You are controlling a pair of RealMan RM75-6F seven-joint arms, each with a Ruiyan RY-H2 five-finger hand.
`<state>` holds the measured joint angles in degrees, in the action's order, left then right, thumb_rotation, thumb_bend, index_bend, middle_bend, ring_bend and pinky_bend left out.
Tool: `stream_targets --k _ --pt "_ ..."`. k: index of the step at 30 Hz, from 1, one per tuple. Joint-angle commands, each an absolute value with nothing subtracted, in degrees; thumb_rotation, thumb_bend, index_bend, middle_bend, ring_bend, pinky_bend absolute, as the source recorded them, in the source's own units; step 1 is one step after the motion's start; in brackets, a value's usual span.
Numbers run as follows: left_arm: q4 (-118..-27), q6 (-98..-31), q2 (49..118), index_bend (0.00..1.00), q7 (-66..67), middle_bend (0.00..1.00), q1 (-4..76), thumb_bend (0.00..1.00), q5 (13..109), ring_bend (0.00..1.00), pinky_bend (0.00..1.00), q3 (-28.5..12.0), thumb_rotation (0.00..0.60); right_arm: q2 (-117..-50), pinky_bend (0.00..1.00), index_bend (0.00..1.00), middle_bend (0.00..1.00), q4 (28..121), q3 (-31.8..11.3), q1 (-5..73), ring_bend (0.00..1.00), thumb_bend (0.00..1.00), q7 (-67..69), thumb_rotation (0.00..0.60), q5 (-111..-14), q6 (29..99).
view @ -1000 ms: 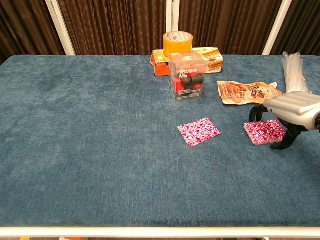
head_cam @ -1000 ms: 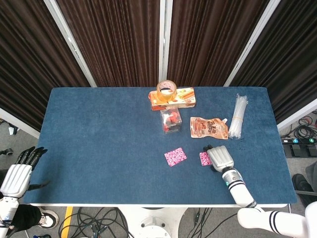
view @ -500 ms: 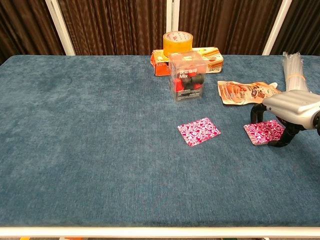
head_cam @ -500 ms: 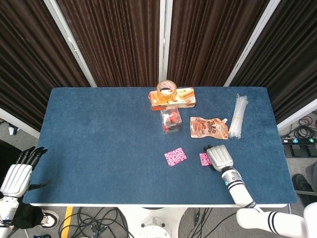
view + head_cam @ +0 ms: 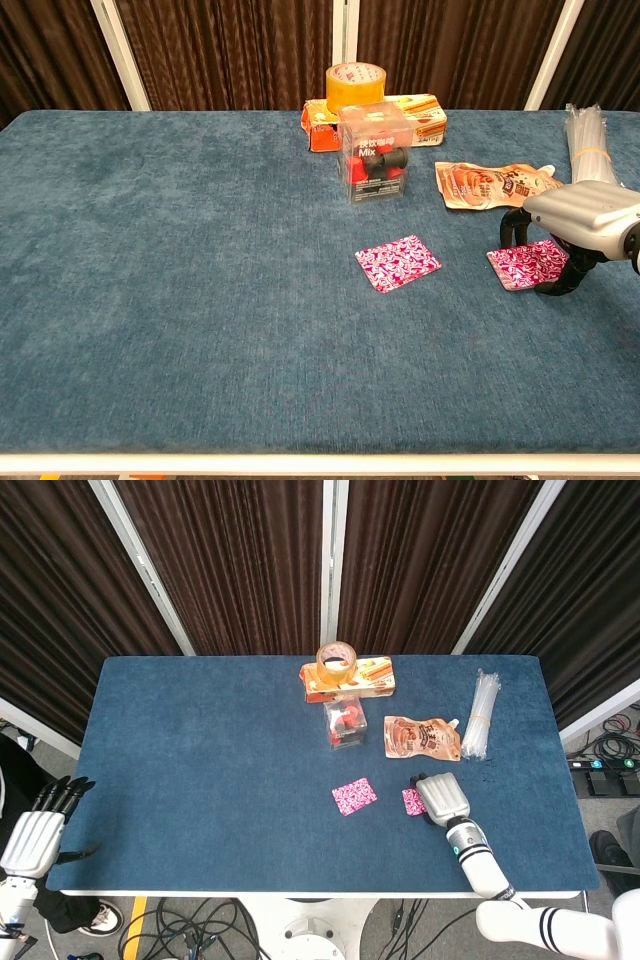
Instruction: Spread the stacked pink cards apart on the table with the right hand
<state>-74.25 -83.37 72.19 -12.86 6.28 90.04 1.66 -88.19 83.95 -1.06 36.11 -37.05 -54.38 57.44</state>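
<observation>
A small stack of pink patterned cards (image 5: 524,264) lies on the blue table (image 5: 180,250) at the right, partly under my right hand (image 5: 583,212). The hand arches over the stack, with a finger at its far left edge and the thumb (image 5: 556,283) at its near right edge, pinching it. In the head view the same hand (image 5: 443,797) covers most of the stack (image 5: 412,800). A single pink card (image 5: 397,262) lies flat to the left, apart from the stack. My left hand (image 5: 35,832) hangs off the table's near left corner, fingers straight, holding nothing.
Behind the cards lie an orange snack pouch (image 5: 495,184), a clear box with red contents (image 5: 376,155), and a tape roll (image 5: 356,84) on an orange carton (image 5: 415,108). A bundle of clear straws (image 5: 587,130) sits at the far right edge.
My right hand has shifted slightly back over the stack and its fingers have drawn in around it. The single card and the left hand have not moved.
</observation>
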Motion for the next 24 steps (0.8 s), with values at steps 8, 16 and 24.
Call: stream_targets --k 8,16,24 --pt "-74.26 -83.36 72.18 0.13 -12.96 0.1 6.28 0.0 90.08 0.0 0.1 1.68 0.6 -88.03 0.75 0.42 0.38 84.04 -1.46 35.74 0.71 0.17 -36.56 0.6 -55.29 57.86" --pt "-74.29 -83.42 72.16 0.13 -12.97 0.1 6.26 0.0 90.07 0.0 0.1 1.64 0.6 -87.38 0.75 0.42 0.38 85.64 -2.01 35.78 0.71 0.19 -36.51 0.6 -56.6 58.56" --pt "-74.27 -83.23 72.21 0.13 -12.79 0.1 6.31 0.0 90.02 0.0 0.1 1.66 0.6 -86.91 0.75 0.43 0.39 91.6 -1.58 36.42 0.71 0.18 -39.31 0.6 -60.42 60.39"
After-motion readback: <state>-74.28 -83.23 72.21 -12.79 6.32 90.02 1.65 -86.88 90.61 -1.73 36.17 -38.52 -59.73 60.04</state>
